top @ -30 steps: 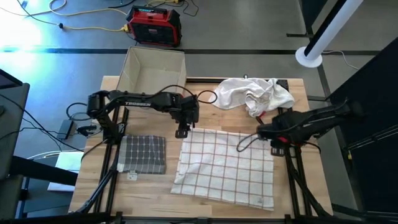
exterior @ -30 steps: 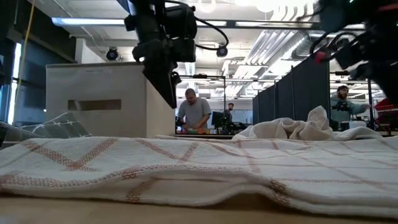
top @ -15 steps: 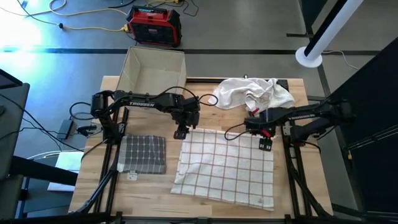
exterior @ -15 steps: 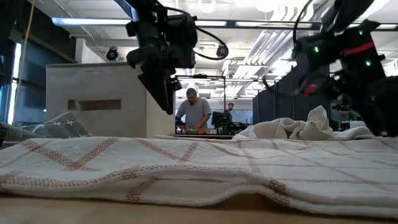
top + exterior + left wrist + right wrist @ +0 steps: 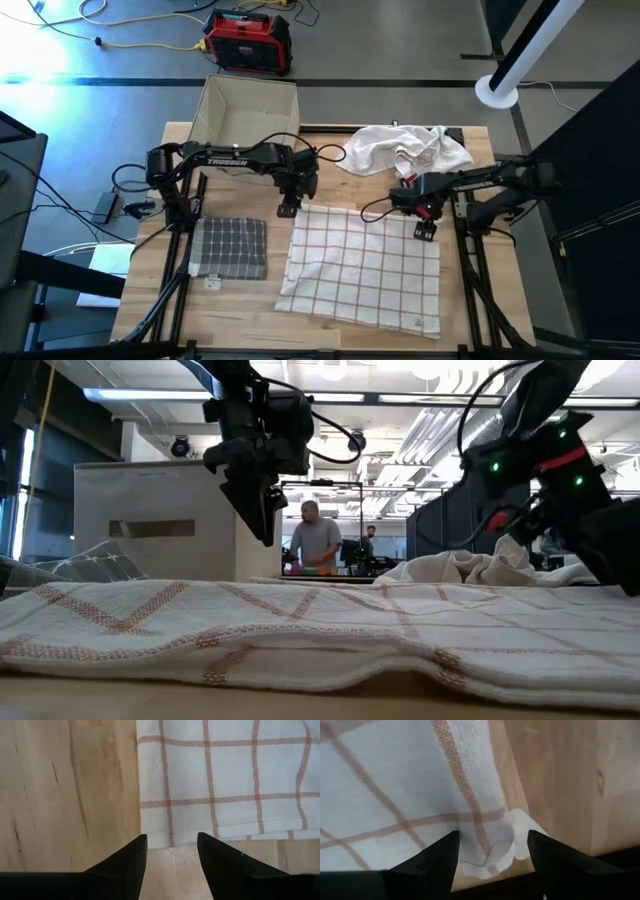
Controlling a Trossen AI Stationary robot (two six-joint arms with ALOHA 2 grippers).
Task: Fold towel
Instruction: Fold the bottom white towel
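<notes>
A white towel with a red-brown grid lies spread flat on the wooden table; in the low view the towel fills the foreground. My left gripper hangs open above its far left corner, clearly higher than the cloth in the low view, where my left gripper points down. My right gripper is open and low over the far right corner, one finger on either side of it. My right gripper points down at the towel's far right corner, which is curled up between its open fingers. I cannot tell whether the fingers touch the cloth.
A crumpled white cloth lies at the far right, just behind the towel. A folded grey cloth sits at the left. A cardboard box stands at the far edge. People stand in the room beyond.
My right gripper has gone down and a little toward the table's left edge, and now stands over the towel's far right corner. My left gripper has sunk slightly over the far left corner. The towel has stayed flat.
</notes>
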